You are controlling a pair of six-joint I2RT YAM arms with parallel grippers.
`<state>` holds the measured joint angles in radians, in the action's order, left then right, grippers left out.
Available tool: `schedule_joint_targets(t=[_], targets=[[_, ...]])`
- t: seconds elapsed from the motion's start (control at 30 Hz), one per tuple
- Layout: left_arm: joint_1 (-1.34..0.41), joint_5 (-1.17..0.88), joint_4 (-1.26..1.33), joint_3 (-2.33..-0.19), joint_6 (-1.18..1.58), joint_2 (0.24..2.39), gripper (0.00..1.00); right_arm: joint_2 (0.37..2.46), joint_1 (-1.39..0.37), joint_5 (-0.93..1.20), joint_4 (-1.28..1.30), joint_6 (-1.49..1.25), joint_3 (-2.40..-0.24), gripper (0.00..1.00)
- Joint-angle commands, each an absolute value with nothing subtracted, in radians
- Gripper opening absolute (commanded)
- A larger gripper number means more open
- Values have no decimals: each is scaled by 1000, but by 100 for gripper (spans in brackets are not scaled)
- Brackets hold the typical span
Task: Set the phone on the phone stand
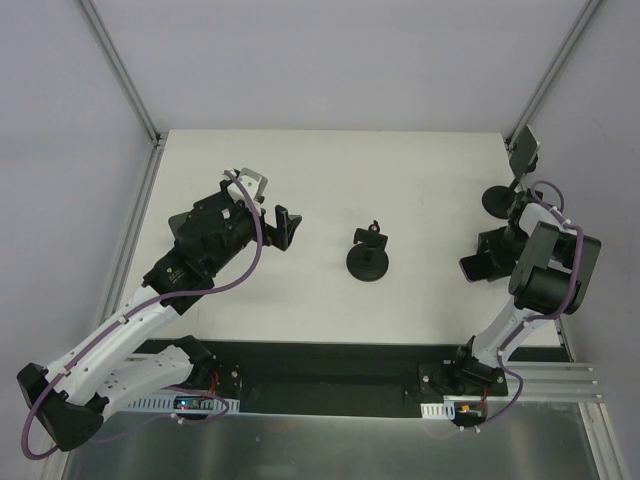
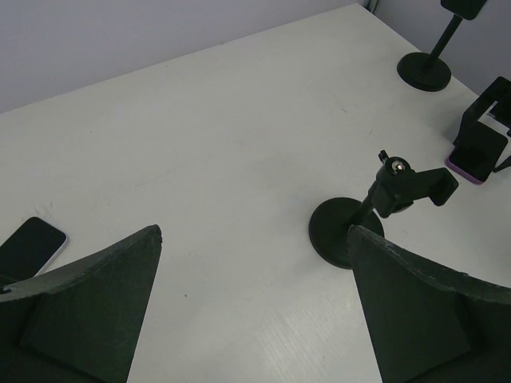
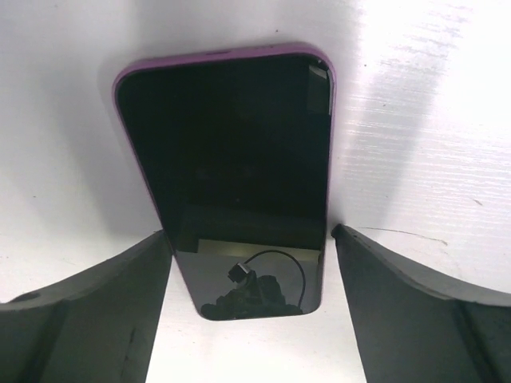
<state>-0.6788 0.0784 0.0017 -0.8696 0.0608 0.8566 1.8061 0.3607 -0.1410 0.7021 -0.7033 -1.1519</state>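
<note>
A phone [image 3: 231, 152], black and glossy in a purple case, lies flat on the white table. My right gripper [image 3: 249, 233] is open, one finger on each side of the phone's near end, not closed on it. In the top view this gripper [image 1: 480, 262] is at the right, over the phone [image 1: 468, 268]. A black phone stand [image 1: 368, 255] with a disc base and clamp head stands mid-table; it also shows in the left wrist view [image 2: 375, 211]. My left gripper [image 1: 272, 205] is open and empty, left of the stand; the left wrist view [image 2: 254, 231] shows bare table and part of the stand's base between its fingers.
A second black stand [image 1: 505, 195] stands at the back right, just behind my right arm; it also shows in the left wrist view [image 2: 427, 68]. A second phone [image 2: 28, 247] with a pale rim lies at the left of the left wrist view. Metal frame posts rise at the table's back corners.
</note>
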Motion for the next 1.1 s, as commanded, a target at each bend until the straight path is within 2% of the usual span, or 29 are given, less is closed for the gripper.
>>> schedule_joint_targets(t=[0.0,0.23,0.27,0.33,0.43,0.53,0.77,1.07], targets=[[-672,80,28,-902,69,839,99,1830,350,-143,755,-732,-1157,82],[-673,87,26,-902,71,845,99,1763,354,-89,686,-735,-1068,55],[-673,87,28,-902,69,847,99,1755,354,-89,671,-733,-1059,47],[-672,90,26,-900,68,848,99,1735,354,-94,667,-730,-1042,37],[-672,103,26,-899,63,851,99,1712,354,-81,655,-706,-1022,14],[-672,107,26,-899,60,850,99,1663,354,-42,608,-670,-973,3],[-672,91,26,-903,51,853,99,1461,333,32,373,-551,-796,1],[-672,52,17,-914,44,884,99,1134,184,-49,296,-361,-713,1]])
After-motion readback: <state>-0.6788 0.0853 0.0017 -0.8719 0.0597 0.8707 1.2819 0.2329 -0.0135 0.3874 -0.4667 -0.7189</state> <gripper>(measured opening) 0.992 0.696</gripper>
